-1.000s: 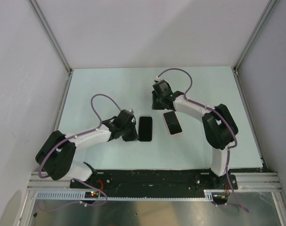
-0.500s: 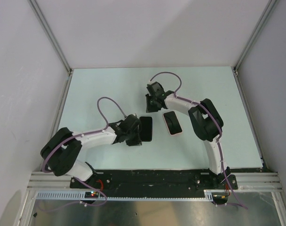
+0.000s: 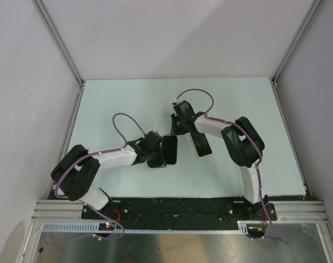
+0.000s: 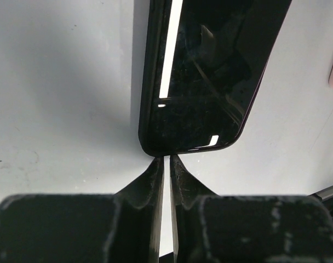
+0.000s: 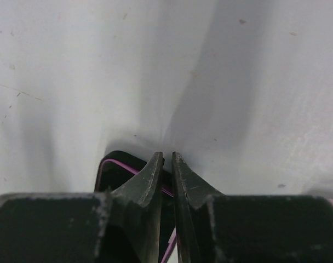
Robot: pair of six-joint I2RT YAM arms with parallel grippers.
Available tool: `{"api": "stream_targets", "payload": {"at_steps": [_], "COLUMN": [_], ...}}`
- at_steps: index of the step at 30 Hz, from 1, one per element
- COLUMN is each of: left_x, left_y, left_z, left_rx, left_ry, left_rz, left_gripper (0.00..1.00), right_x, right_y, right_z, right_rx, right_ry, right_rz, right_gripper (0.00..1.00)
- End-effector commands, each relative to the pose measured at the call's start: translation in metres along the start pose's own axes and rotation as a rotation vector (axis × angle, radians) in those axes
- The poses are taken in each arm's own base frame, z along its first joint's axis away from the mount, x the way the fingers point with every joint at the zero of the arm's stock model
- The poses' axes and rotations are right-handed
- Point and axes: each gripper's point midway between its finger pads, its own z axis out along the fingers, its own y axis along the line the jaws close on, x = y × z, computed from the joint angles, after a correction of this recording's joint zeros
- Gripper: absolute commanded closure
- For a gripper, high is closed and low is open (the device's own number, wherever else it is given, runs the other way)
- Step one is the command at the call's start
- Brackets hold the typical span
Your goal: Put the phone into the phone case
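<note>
Phone: we read no text on its dark glass, only bright reflections.
Phone case: we read no brand or number on it; it is too small from above to tell.
Everything else in view: we find nothing legible.
</note>
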Motion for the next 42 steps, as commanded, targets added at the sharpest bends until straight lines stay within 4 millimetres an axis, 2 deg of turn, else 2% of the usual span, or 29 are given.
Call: {"api": "stream_targets", "payload": {"at_steps": [1, 9, 16, 19, 24, 27, 30, 35, 39, 42], "left_x": [-0.038, -0.062, -0.067, -0.068, -0.065, -0.067, -0.073, -0.079, -0.076, -0.071], "left_y": [0.028, 0.050, 0.067, 0.072, 0.068, 0.066, 0.062, 0.053, 0.055, 0.058], "left_z": [0.003, -0.006, -0.015, -0.020, -0.026, -0.030, -0.032, -0.036, -0.039, -0.041], "left_rx": [-0.093, -0.107, -0.113, -0.111, -0.078, -0.069, -0.068, -0.047, -0.047, -0.048], "left_ry": [-0.112, -0.153, -0.173, -0.181, -0.179, -0.190, -0.201, -0.205, -0.205, -0.203], "left_rz": [-0.036, -0.085, -0.106, -0.111, -0.109, -0.109, -0.103, -0.104, -0.104, -0.107], "left_gripper": [0.87, 0.87, 0.87, 0.88, 0.88, 0.87, 0.87, 0.88, 0.87, 0.88], "right_x": [0.035, 0.067, 0.084, 0.070, 0.028, 0.005, -0.016, -0.035, -0.033, -0.030], "right_y": [-0.013, -0.019, -0.009, -0.013, -0.022, -0.025, -0.024, -0.018, -0.014, -0.012], "right_z": [-0.015, -0.037, -0.058, -0.068, -0.077, -0.076, -0.066, -0.040, -0.014, -0.003], "right_rx": [0.046, 0.065, 0.061, 0.080, 0.060, 0.045, 0.034, 0.007, -0.023, -0.034], "right_ry": [0.085, 0.100, 0.083, 0.032, -0.086, -0.146, -0.177, -0.165, -0.119, -0.092], "right_rz": [0.021, 0.059, 0.048, 0.064, 0.118, 0.130, 0.129, 0.106, 0.097, 0.096], "right_gripper": [0.84, 0.85, 0.85, 0.84, 0.82, 0.79, 0.76, 0.73, 0.71, 0.70]}}
